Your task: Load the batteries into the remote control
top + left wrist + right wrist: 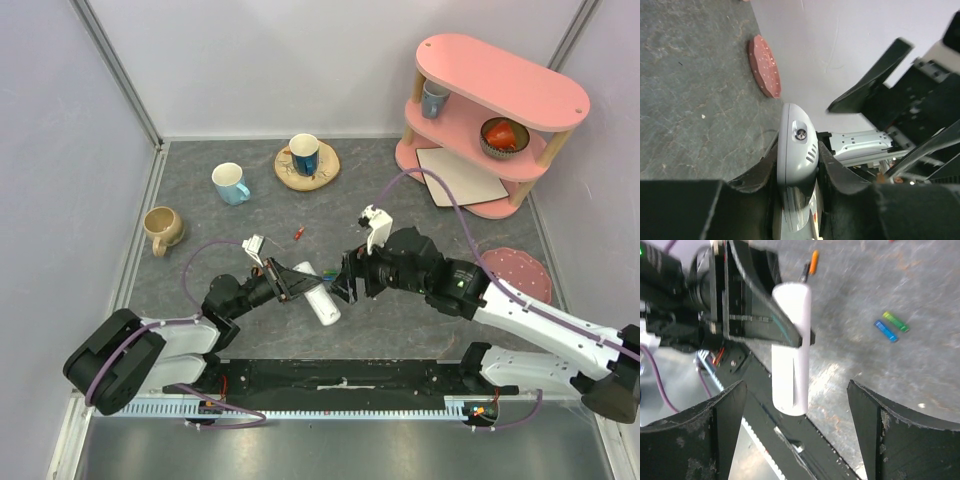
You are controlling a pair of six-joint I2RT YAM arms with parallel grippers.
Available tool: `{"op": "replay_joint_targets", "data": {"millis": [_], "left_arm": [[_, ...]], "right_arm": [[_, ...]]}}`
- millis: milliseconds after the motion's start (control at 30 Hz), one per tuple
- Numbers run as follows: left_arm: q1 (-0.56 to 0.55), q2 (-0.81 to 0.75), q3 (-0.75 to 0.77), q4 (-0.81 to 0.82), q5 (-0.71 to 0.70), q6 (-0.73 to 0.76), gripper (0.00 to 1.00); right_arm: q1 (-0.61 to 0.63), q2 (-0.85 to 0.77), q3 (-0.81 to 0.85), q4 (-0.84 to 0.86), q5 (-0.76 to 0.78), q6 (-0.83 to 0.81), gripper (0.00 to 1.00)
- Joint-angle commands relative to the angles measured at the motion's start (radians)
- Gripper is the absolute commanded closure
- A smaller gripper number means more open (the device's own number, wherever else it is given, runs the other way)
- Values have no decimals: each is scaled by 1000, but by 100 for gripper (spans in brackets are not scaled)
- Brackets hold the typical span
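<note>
The white remote control is held off the table, clamped between the fingers of my left gripper. In the left wrist view the remote sits tight between the two fingers of the left gripper. My right gripper is open and empty, just right of the remote. In the right wrist view the remote hangs between the wide-open jaws of the right gripper. A green battery and a blue battery lie side by side on the table. An orange-red battery lies farther off and also shows in the top view.
A beige mug, a light blue mug and a blue cup on a wooden coaster stand at the back. A pink shelf is back right. A red-brown disc lies at right. A black rail runs along the near edge.
</note>
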Motion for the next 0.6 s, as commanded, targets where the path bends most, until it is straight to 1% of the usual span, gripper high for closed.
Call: {"op": "replay_joint_targets", "data": {"millis": [0,33,200,567], "left_arm": [[-3,52,7,195,78,-96,98],[-3,62,9,210,84,-104,98],[-3,92,12,261,98,-133,98],[-3,40,27,215,102,-122,98]], "right_arm": [[-10,-27,-133,214,-211,24,11],[-13,-31,-146,245,-223,32,11],[-45,-44,-216,293,-274,53,11],[-71,-38,-328,463,-389,127,13]]}}
